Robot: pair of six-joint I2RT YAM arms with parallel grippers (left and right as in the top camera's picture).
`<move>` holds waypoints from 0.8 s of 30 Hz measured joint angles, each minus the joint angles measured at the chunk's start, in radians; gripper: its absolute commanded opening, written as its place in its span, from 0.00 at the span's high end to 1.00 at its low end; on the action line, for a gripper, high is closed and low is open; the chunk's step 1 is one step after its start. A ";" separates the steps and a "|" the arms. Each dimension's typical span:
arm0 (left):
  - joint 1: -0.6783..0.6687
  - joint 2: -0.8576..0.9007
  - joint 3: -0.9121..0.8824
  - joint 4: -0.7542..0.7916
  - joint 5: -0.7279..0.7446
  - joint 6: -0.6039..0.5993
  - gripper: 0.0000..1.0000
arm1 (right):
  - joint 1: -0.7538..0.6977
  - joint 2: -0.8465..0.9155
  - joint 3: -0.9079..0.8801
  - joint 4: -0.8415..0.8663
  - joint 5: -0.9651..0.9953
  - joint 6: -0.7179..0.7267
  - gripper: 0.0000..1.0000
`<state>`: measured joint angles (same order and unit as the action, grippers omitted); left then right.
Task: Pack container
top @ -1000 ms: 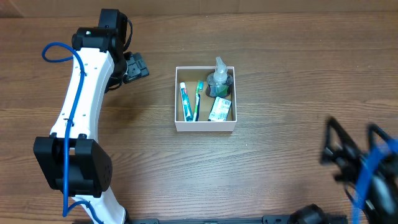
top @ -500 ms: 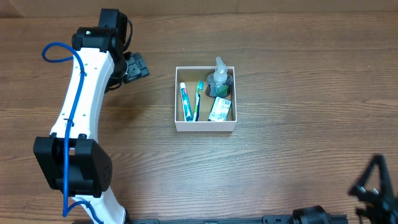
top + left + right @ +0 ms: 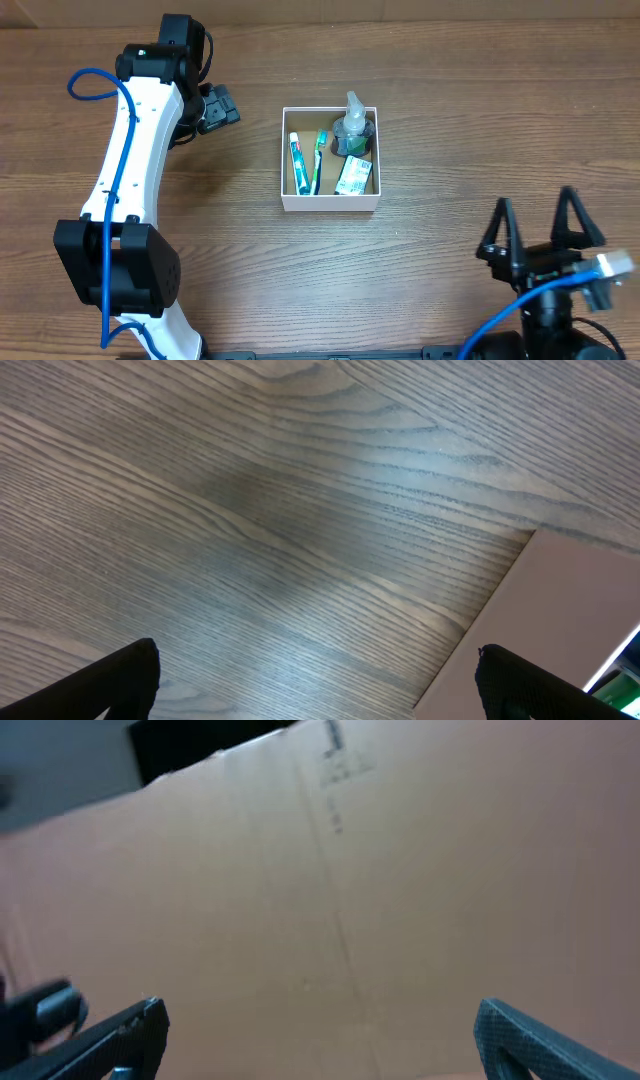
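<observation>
The left tool (image 3: pixel 222 106) hangs spread and empty, near the left of the container (image 3: pixel 330 202), which sits central on the table (image 3: pixel 450 120) holding a toothbrush (image 3: pixel 319 158), tube (image 3: pixel 296 162), bottle (image 3: pixel 353 120) and packet (image 3: pixel 352 176); the right tool (image 3: pixel 537 228), also spread and empty, is well apart from it at the near right

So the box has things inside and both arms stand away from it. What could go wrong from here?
1. The bottle seems to stand upright in a corner of the box. An arm passing low over it could tip it.
2. Nothing holds the box, so a nudge from the left end effector, which is open and apart to its left, might slide it.
</observation>
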<state>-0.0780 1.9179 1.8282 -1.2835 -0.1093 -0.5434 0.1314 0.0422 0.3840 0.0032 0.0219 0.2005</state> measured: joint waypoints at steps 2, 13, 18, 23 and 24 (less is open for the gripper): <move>0.000 0.000 0.000 0.000 0.000 0.000 0.00 | 0.000 -0.016 -0.042 0.024 -0.026 -0.044 0.00; 0.000 0.000 0.000 0.000 0.000 0.000 0.00 | 0.000 -0.027 -0.177 0.034 -0.060 -0.141 0.00; 0.000 0.000 0.000 0.000 0.000 0.000 0.00 | 0.000 -0.027 -0.264 0.032 -0.060 -0.145 0.00; 0.000 0.000 0.000 0.000 0.000 0.000 0.00 | 0.000 -0.027 -0.326 0.058 -0.060 -0.145 0.00; 0.000 0.000 0.000 0.000 0.000 0.000 0.00 | 0.000 -0.027 -0.333 0.069 -0.060 -0.145 0.00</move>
<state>-0.0780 1.9179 1.8282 -1.2831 -0.1097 -0.5438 0.1314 0.0147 0.0513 0.0723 -0.0380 0.0559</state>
